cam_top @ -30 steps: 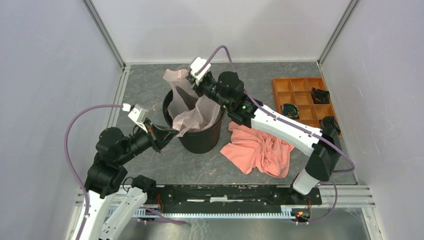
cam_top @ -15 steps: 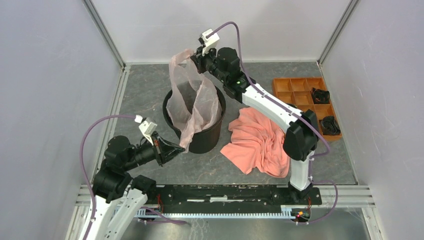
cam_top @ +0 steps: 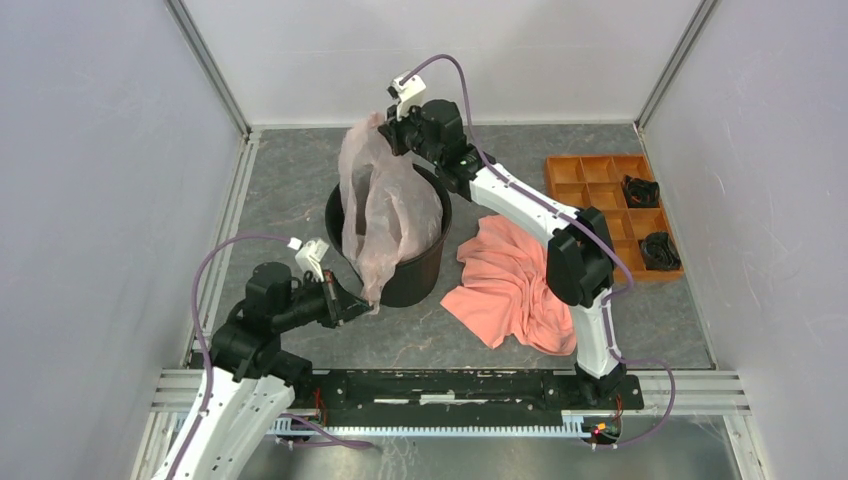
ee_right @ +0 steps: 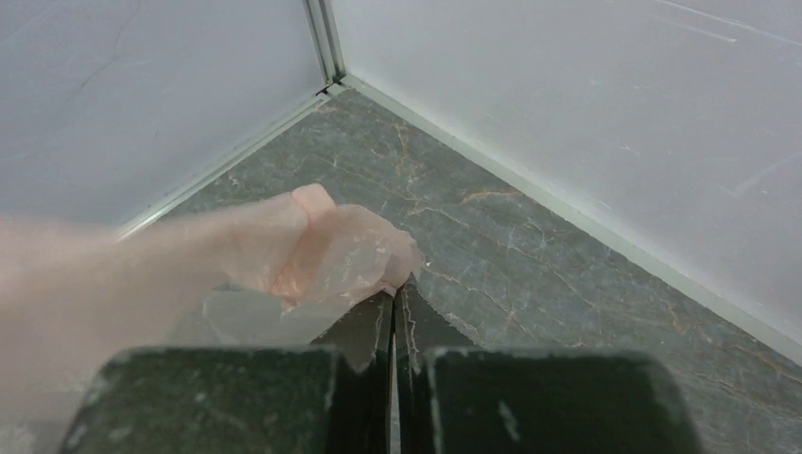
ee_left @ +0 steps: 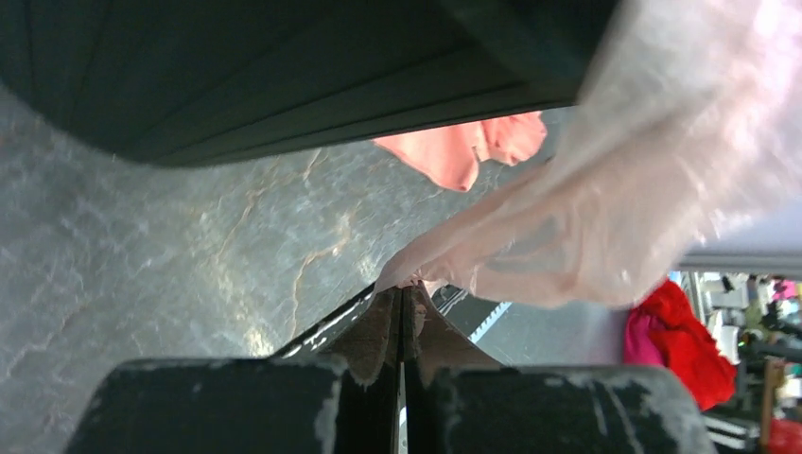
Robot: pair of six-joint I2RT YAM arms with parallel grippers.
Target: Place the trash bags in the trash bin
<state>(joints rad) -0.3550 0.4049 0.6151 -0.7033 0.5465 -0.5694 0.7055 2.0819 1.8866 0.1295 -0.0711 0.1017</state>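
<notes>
The pale pink translucent trash bag (cam_top: 385, 205) hangs stretched over the black round trash bin (cam_top: 415, 275), its lower part inside the bin. My right gripper (cam_top: 388, 122) is shut on the bag's top edge, held high beyond the bin's far rim; the pinched plastic (ee_right: 331, 255) bunches at its fingertips (ee_right: 395, 288). My left gripper (cam_top: 368, 300) is shut on the bag's lower corner (ee_left: 530, 246), low in front of the bin's near left side. The bin's dark wall (ee_left: 284, 76) fills the top of the left wrist view.
A coral-orange cloth (cam_top: 520, 290) lies crumpled on the table right of the bin, also seen in the left wrist view (ee_left: 463, 151). An orange compartment tray (cam_top: 610, 205) with black items stands at the far right. Enclosure walls stand close behind the right gripper.
My right gripper has brought the bag's top lower and toward the back wall, stretching the bag. My left gripper has moved nearer and down with its corner, away from the bin's rim.
</notes>
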